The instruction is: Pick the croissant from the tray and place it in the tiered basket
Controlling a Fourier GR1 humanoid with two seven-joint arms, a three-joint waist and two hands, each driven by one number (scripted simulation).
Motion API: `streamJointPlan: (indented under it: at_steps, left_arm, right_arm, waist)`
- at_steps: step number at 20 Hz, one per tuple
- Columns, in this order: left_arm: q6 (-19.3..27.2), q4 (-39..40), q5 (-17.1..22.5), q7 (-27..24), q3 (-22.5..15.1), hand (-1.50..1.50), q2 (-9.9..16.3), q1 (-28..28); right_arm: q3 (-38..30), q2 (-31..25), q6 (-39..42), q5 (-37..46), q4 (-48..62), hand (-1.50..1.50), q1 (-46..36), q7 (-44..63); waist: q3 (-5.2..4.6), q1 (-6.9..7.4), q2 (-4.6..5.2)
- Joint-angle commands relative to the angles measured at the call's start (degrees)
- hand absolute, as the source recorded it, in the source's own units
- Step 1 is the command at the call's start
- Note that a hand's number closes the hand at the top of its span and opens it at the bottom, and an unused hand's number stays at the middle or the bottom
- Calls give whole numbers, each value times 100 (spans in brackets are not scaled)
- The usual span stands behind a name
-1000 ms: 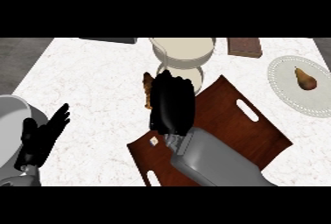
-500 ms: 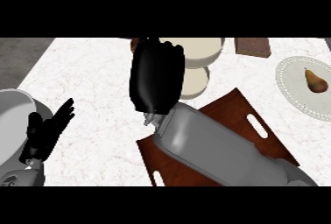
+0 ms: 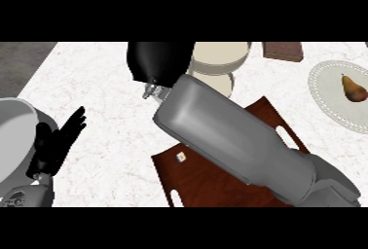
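The right hand [image 3: 159, 61] reaches to the far edge of the table [image 3: 108, 97], just left of the cream tiered basket [image 3: 219, 58], with its grey forearm lying across the brown tray [image 3: 215, 182]. Only the back of this hand shows, so I cannot tell whether its fingers are together or apart, nor whether it holds anything. The croissant is not visible anywhere; the bare part of the tray carries only a small pale speck. The left hand [image 3: 61, 141] rests at the near left of the table, well apart from the basket, fingers straight and pointing up. Right of the basket sits a white plate [image 3: 327, 97] with a pear [image 3: 352, 88], and a dark brown block [image 3: 282, 50] lies between them at the far edge.
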Motion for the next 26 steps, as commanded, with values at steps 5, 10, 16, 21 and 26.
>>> streamJointPlan:
  at_steps: [5, 10, 16, 21, 26]
  left_arm:
    - [-51, 84, 65, -127, 101, 0, 48, -12]
    - [-21, 13, 60, 5, 94, 0, 46, -146]
    - [64, -29, -11, -29, 122, 0, 65, -43]
    - [58, -154, 109, 109, 212, 0, 65, 95]
    - [40, -72, 126, 131, 302, 0, 136, 152]
  right_arm:
    - [-755, 75, -1680, -259, 790, 150, -490, 435]
    - [-1045, 75, -2239, -438, 1535, 150, -620, -26]
    - [-1260, 76, -2716, -755, 2411, 150, -1095, -496]
    - [-682, 39, -589, 160, 3890, 150, -1731, -995]
    - [-692, 75, -46, 76, 4473, 150, -2225, -1743]
  waist:
    - [16, -47, 104]
    - [18, -66, 122]
    - [18, -109, 80]
    - [14, -315, 25]
    - [22, -435, 26]
